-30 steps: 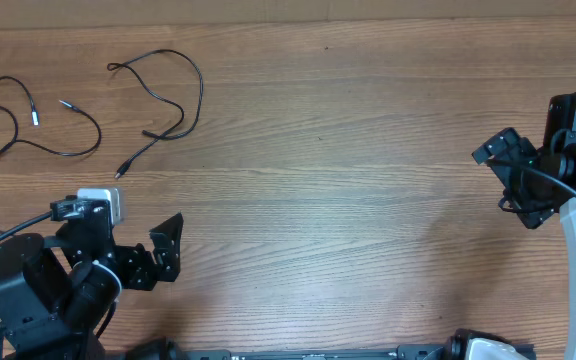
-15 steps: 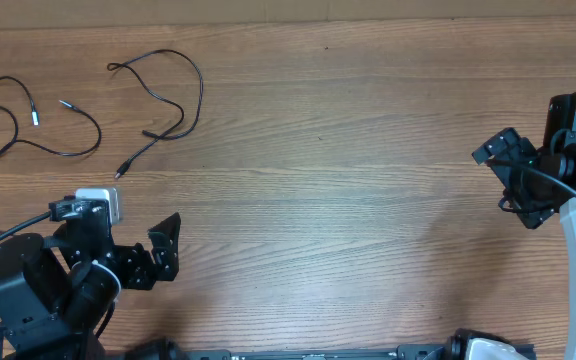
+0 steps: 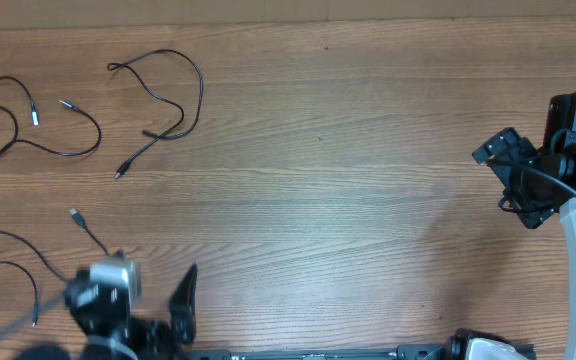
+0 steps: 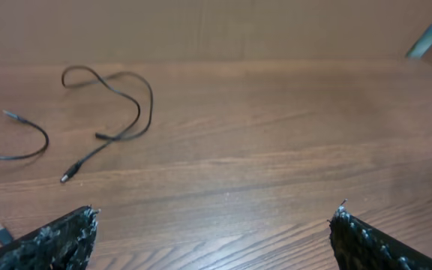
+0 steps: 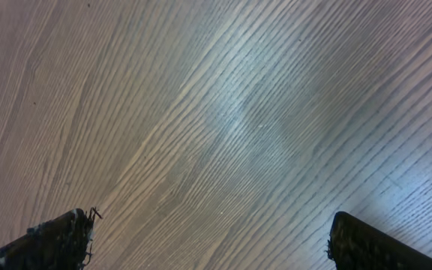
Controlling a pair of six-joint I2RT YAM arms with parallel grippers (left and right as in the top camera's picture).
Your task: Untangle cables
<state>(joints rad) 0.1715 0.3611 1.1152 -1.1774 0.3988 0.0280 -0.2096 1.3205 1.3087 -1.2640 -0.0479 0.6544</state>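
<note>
Overhead, cables: three thin black cables [image 3: 173,100] with small plug ends lie as separate strands on the left side of the brown wood-grain counter [image 3: 348,200]. These are a looped cable [image 3: 8,145] at the far-left edge, a curled cable [image 3: 193,90] just right of it, and a front cable [image 3: 8,240] near the front-left corner.
Overhead, left gripper [image 3: 138,300]: blurred at the front edge, beside the front cable, spread wide and empty.
Overhead, right gripper [image 3: 495,180]: at the right edge, well apart from the cables, wide open and holding nothing.
Left wrist: fingers [image 4: 58,240] sit in both lower corners with bare wood between them. The curled cable lies ahead to the left, and a plug end lies near the left finger.
Right wrist: fingers [image 5: 55,236] are spread wide over bare wood.
</note>
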